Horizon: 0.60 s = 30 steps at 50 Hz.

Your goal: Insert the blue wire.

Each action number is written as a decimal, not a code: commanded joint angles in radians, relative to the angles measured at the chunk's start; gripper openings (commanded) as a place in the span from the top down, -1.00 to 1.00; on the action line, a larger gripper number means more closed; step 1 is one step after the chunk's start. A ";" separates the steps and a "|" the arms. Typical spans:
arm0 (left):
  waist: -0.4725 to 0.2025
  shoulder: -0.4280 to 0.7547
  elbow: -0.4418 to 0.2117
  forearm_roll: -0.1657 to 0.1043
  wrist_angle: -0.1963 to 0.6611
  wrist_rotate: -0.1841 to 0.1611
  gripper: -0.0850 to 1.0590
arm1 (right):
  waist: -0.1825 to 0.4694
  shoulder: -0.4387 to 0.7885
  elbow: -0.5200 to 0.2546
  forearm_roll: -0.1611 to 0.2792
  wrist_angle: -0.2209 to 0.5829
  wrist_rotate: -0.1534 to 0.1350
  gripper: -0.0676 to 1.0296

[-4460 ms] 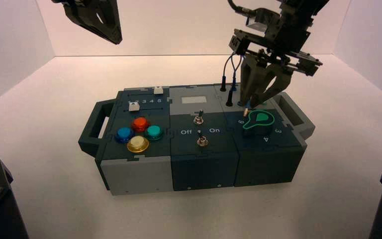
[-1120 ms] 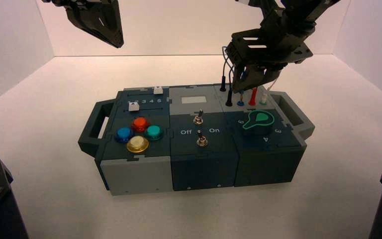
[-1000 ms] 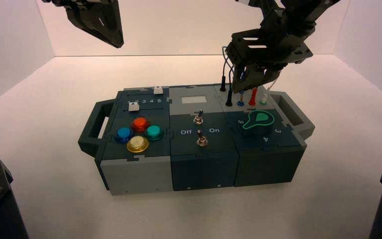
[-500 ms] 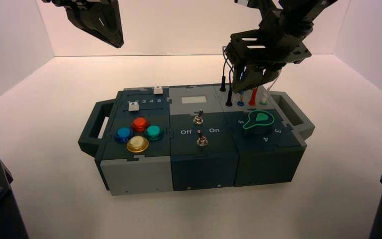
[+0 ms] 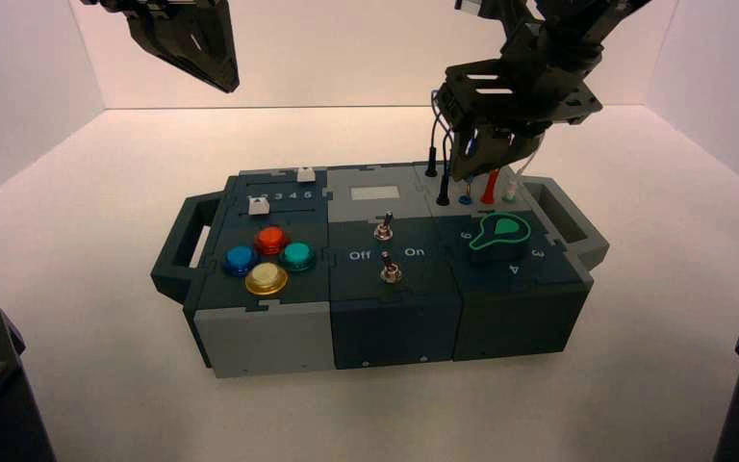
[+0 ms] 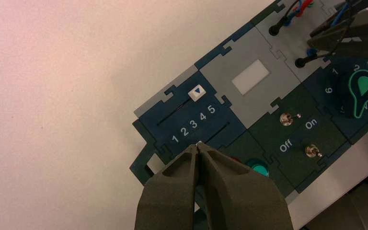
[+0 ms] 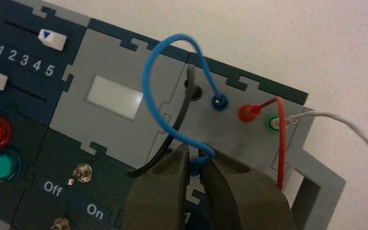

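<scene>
The blue wire (image 7: 155,103) is arched over the box's (image 5: 385,289) grey back panel, one plug seated in a socket, the other pinched between the closed fingers of the right gripper (image 7: 195,163). The left gripper (image 5: 188,38), shut and empty, is held at upper left. The box is set on a white floor (image 5: 106,173) enclosed by white walls (image 5: 346,58).

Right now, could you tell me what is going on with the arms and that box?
The right gripper is shut on one plug of the blue wire above the box's far right corner, beside the black and red plugs. The wire's other plug already sits in a socket in the far row. The left gripper is shut on nothing, parked high over the sliders.
</scene>
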 commanded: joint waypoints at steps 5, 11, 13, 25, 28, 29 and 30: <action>-0.003 -0.012 -0.017 -0.002 -0.003 0.002 0.91 | -0.005 -0.008 -0.023 -0.002 -0.003 0.005 0.91; -0.003 -0.012 -0.017 -0.002 -0.003 0.002 0.91 | -0.005 -0.002 -0.025 -0.002 0.000 0.006 0.91; -0.003 -0.011 -0.018 -0.002 -0.003 0.002 0.91 | -0.005 0.000 -0.026 -0.002 0.003 0.006 0.91; -0.003 -0.012 -0.017 -0.002 -0.003 0.002 0.91 | -0.005 0.008 -0.032 -0.002 0.008 0.008 0.91; -0.003 -0.011 -0.017 -0.002 -0.003 0.002 0.91 | -0.005 0.008 -0.032 -0.002 0.006 0.008 0.91; -0.003 -0.011 -0.018 -0.002 -0.002 0.002 0.91 | -0.005 0.009 -0.034 -0.002 0.006 0.008 0.91; -0.003 -0.012 -0.017 -0.002 -0.002 0.002 0.91 | -0.005 0.009 -0.034 -0.002 0.006 0.008 0.91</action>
